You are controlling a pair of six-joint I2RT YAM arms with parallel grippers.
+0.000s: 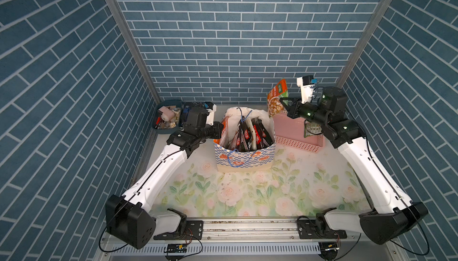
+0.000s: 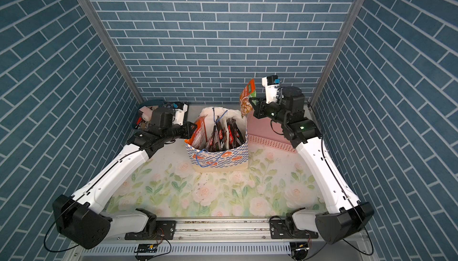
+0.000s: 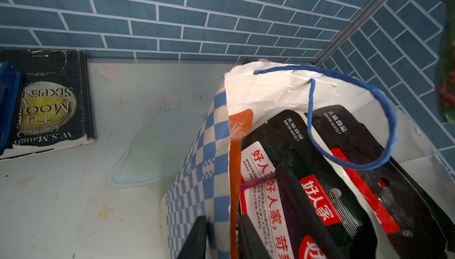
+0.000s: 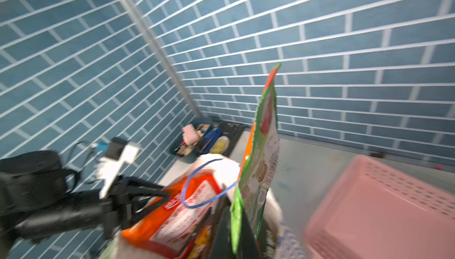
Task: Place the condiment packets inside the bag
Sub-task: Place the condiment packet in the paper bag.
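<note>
Both top views show the checked paper gift bag [image 1: 245, 159] standing upright at centre frame on the floral bench [image 1: 247, 195]. It is packed with black, white and orange condiment packets [image 1: 247, 135] standing on edge. The left claw [image 3: 221, 219] straddles the bag's left wall, with one finger [image 3: 194, 240] outside and the other inside beside an orange packet [image 3: 235, 161]; whether it pinches the wall cannot be told. The right claw [image 1: 283, 104], pressed together, pinches a green-and-orange packet [image 1: 276, 97] held upright at the bag's upper right, near the left end of the pink basket [image 1: 295, 133]. A blue tray [image 1: 164, 119] sits at upper left, with a book [image 3: 49, 97] beside it.
</note>
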